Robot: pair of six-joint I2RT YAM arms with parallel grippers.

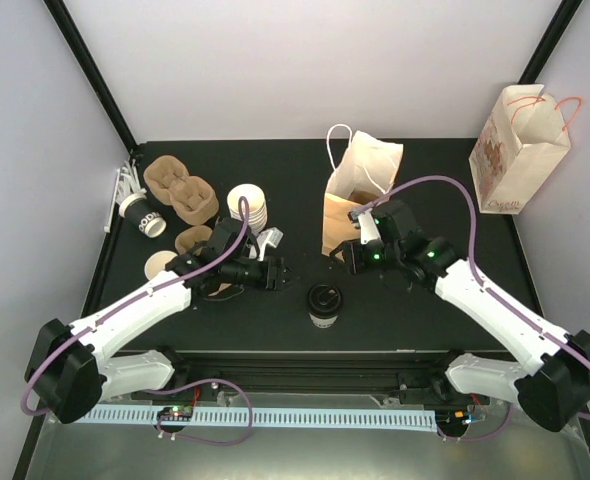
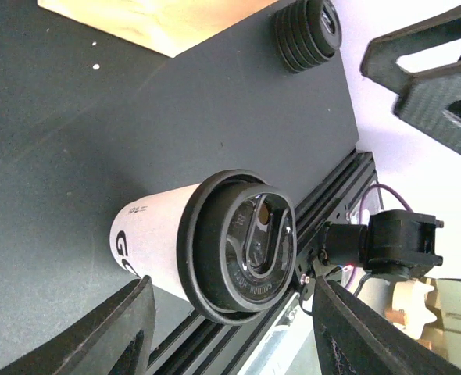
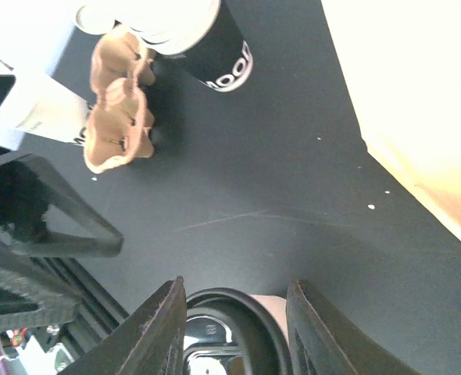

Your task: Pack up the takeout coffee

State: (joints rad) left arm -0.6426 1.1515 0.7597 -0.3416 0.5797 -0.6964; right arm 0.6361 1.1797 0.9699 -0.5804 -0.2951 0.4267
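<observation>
Dark fingers [image 2: 109,336] of the left gripper [image 1: 277,272] fill the bottom corners of the left wrist view, spread about halfway and holding nothing. Just ahead of them, lined up with the gap but not inside it, one lidded cup [image 2: 215,250] stands upright on the tabletop [image 1: 275,160]. The right gripper [image 1: 353,258] hangs on the cup's other side, its jaws parted more narrowly and also empty. In its wrist view the cup's black lid [image 3: 219,324] shows low between its fingers [image 3: 160,328], short of the tips rather than clamped.

Packing looks barely begun. That one cup is lidded, yet it is out on the tabletop, not in the brown paper bag [image 1: 360,185] standing open just beyond the right gripper. The bag's inside is only partly hidden. A stack of bare cups [image 1: 247,205] and pulp cup carriers [image 1: 180,190] sit beyond the left gripper, and a stack of black lids [image 2: 309,31] lies past the cup. By my reading, lifting the lidded cup and bagging it is what remains.
</observation>
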